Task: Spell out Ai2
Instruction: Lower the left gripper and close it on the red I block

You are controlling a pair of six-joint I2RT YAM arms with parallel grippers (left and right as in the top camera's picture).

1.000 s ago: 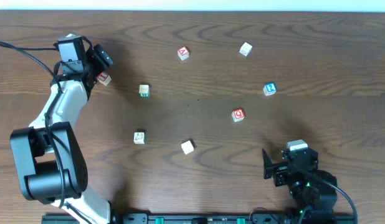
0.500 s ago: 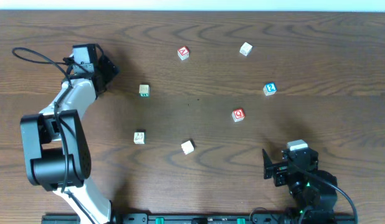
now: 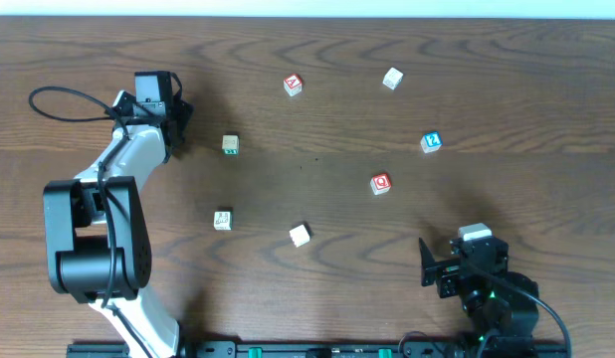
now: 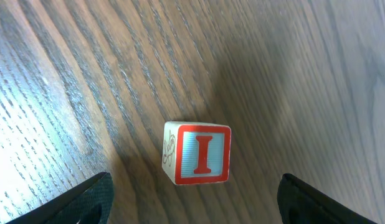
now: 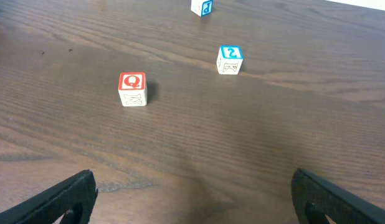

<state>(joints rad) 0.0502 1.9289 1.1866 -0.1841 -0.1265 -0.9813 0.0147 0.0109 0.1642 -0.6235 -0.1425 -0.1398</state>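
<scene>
The cube with a red I (image 4: 197,154) lies on the wood between the open fingers of my left gripper (image 4: 192,208), which hovers straight above it. In the overhead view the left gripper (image 3: 174,125) hides this cube. The red A cube (image 3: 294,85) sits at the far middle of the table. The blue 2 cube (image 3: 431,142) is to the right and also shows in the right wrist view (image 5: 229,59). My right gripper (image 3: 427,267) is open and empty near the front right edge, and its fingers (image 5: 192,205) frame bare wood.
The red Q cube (image 3: 380,184) lies in front of the 2 cube and shows in the right wrist view (image 5: 132,88). A green-marked cube (image 3: 230,145), a pale cube (image 3: 222,220), a plain cube (image 3: 301,235) and a far cube (image 3: 392,79) are scattered about.
My left gripper has swung rightward and turned over the I cube, which showed beside the fingers a second ago and is now covered in the overhead view. The right arm has not moved.
</scene>
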